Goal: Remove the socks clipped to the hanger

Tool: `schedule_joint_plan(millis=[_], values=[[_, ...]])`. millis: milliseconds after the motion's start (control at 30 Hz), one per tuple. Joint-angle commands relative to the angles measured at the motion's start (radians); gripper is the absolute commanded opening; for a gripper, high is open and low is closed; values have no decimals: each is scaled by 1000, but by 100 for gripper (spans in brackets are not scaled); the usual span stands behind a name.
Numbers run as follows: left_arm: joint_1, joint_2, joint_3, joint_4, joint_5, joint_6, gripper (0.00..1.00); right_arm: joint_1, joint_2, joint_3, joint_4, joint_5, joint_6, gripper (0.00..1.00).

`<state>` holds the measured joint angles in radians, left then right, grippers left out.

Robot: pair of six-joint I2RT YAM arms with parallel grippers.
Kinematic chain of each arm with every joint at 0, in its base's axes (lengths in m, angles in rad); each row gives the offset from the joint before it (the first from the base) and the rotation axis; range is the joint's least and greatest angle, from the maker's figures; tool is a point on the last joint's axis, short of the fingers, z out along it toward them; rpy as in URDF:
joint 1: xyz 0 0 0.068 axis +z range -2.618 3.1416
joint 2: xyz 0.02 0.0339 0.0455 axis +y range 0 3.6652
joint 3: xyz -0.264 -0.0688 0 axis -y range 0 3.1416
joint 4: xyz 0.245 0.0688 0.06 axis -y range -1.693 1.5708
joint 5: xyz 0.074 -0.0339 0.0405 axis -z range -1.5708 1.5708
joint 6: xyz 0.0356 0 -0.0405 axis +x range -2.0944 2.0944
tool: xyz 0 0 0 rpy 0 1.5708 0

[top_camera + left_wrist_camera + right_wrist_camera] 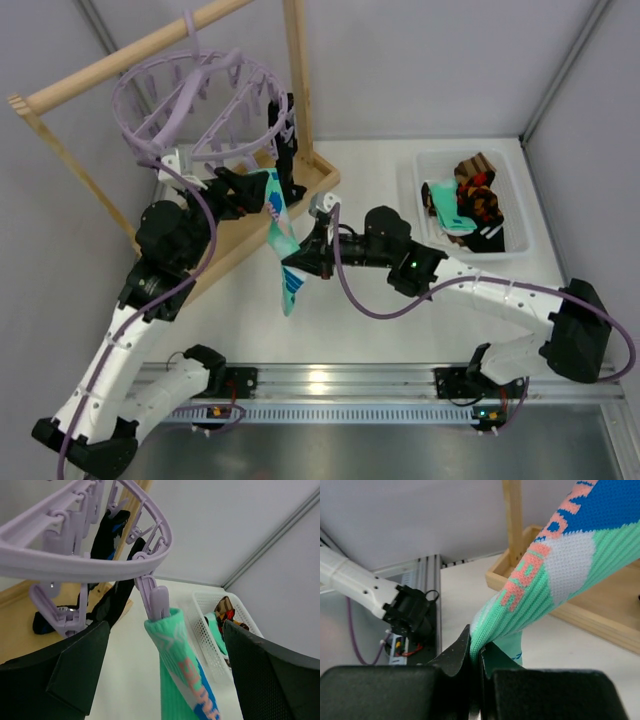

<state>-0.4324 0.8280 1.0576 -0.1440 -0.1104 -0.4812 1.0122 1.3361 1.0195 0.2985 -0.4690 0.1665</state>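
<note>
The lavender hanger (200, 100) hangs from the wooden rod; its ring fills the top of the left wrist view (90, 565). A teal-mint sock (282, 245) hangs from one clip (159, 602). My left gripper (255, 190) is open, its jaws on either side of that clip and the sock's cuff (172, 630), touching neither. My right gripper (300, 262) is shut on the sock's lower part (555, 575), pinching the fabric between its fingertips (462, 652). Black socks (288, 150) stay clipped on the ring's far side (107, 530).
A white basket (430, 165) at the right holds several removed socks (475, 200), argyle, striped and teal. The wooden frame's rod (130, 55), post (298, 80) and base tray (310, 185) stand close behind both grippers. Grey walls enclose the table.
</note>
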Motion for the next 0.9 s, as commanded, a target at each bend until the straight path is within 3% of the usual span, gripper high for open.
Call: schedule_joint_plan(millis=[0,167,367,467,667,867], values=[[6,-69,59,-187,-90,-40,98,32,61,79,-35,148,-76,0],[4,-147,88,-371,-84,-30,98,97,173,180,-71,311,-143,0],[4,-201,215,-589,-86,-34,98,227,316,309,-119,651,-271,0],[4,-129,330,-678,-97,-8,98,297,399,379,-119,864,-324,0],[4,88,562,-793,-120,42,98,399,540,491,-50,1130,-454,0],[6,267,780,-900,-185,107,98,451,663,616,-51,1227,-594,0]])
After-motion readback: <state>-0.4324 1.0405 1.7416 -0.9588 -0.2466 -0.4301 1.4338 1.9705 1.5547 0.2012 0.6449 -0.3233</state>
